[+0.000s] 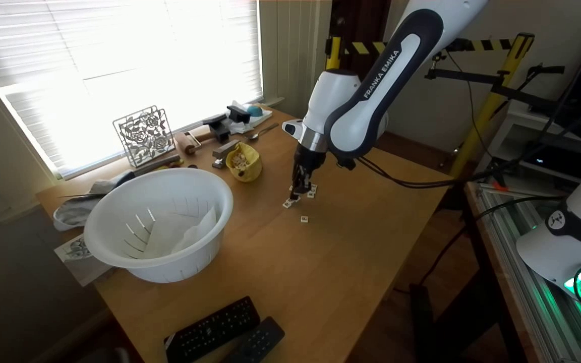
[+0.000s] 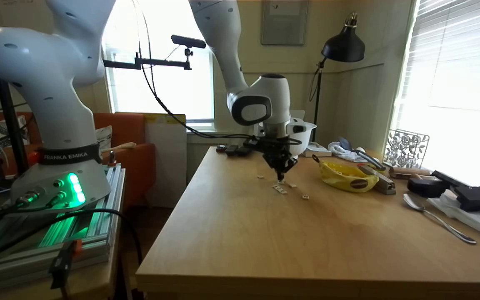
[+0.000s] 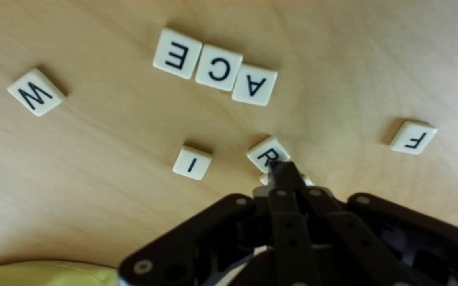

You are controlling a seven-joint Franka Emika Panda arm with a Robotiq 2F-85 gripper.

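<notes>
Minding the edges: I have the black two-finger gripper (image 3: pixel 286 169) low over the pale wooden tabletop (image 2: pixel 298 241), well in from its edges, with wood stretching toward the white robot base (image 2: pixel 61 179).
Yellow cloth pouch (image 2: pixel 336 181): near the gripper, on the side away from the base.
Round white plastic basin (image 1: pixel 179 269): well apart from the gripper, as are two black remotes (image 1: pixel 212 328).
Fingers (image 3: pixel 286 206): pressed fully together; I see nothing held between them.
White square R tile (image 3: pixel 264 152): right at the fingertips, which cover its lower corner in the wrist view; I can't tell whether they touch it.
Half-hidden white tile (image 3: pixel 264 179): behind the fingertips in that view, its letter covered.
White I tile (image 3: pixel 192 163): left of the fingertips there; W tile (image 3: pixel 36 92) farther left, F tile (image 3: pixel 413 137) off to the right.
Slanting row: E tile (image 3: pixel 177 53), C tile (image 3: pixel 218 67) and A tile (image 3: pixel 255 84), side by side above the fingertips there.
Brand lettering: I can read FRANKA EMIKA on the white arm (image 1: pixel 394 75) and on the base.
</notes>
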